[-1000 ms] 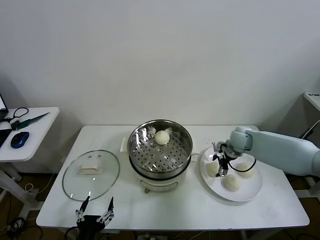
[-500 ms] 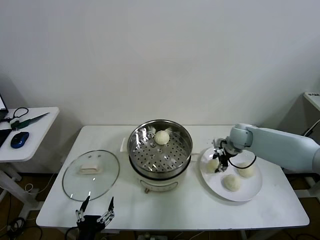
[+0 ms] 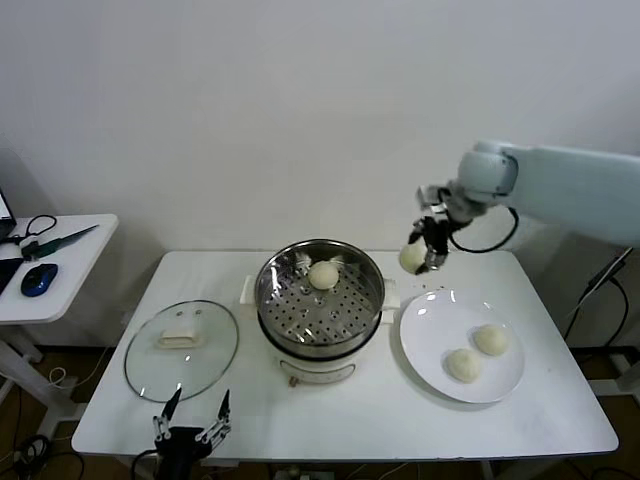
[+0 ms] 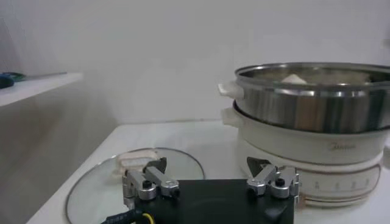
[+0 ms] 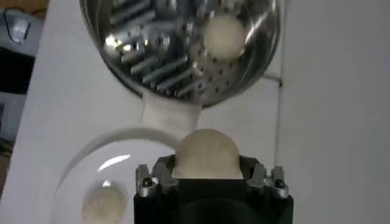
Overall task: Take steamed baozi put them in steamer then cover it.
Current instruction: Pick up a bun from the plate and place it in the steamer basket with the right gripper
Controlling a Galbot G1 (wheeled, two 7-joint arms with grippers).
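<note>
right pincer (image 3: 420, 252) grips a baozi (image 3: 411, 258) between its fingers, above the plate (image 3: 430, 345).

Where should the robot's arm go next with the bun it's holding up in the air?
Probably sideways toward the steamer, then down. The right gripper holds a baozi lifted above the table, between the plate and the pot, not yet over the tray. One bun already sits inside, with free tray space beside it. The left gripper waits open near the table's front edge.
</note>
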